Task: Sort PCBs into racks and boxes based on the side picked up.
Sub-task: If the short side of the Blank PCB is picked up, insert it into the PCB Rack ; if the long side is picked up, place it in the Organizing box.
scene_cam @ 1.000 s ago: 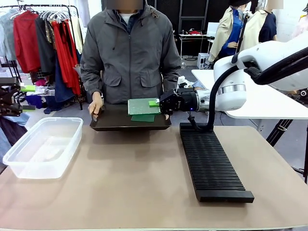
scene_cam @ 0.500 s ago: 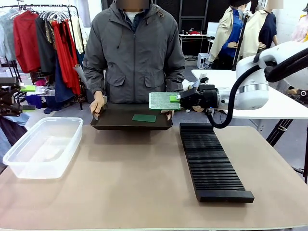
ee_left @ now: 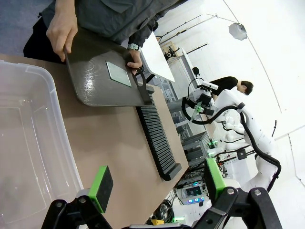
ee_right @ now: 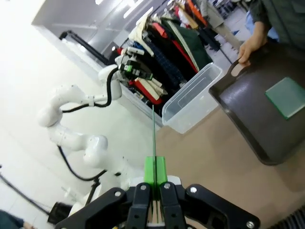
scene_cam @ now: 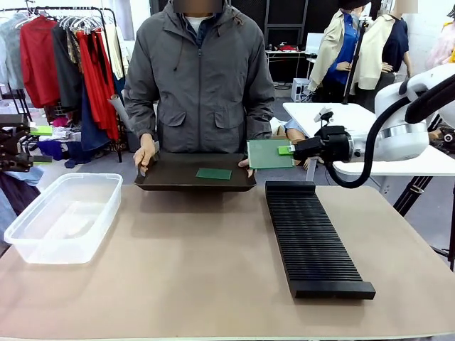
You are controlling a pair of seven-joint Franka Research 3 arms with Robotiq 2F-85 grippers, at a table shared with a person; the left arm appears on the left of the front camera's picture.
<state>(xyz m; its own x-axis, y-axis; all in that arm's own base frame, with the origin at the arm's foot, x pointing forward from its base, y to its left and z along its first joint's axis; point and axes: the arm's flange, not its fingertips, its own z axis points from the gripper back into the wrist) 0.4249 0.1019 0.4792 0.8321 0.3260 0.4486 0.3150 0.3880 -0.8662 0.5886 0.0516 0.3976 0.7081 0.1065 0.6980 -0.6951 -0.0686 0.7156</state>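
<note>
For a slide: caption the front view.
Right gripper holds a PCB near the rack's far end; a person holds the tray carrying a second PCB.

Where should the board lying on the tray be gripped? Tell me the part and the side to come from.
Take the board by its near long edge, coming in low from the robot's side over the front rim of the tray. It lies flat, so likely only a thin edge offers the jaws purchase, and the person's hands hold both tray ends.
</note>
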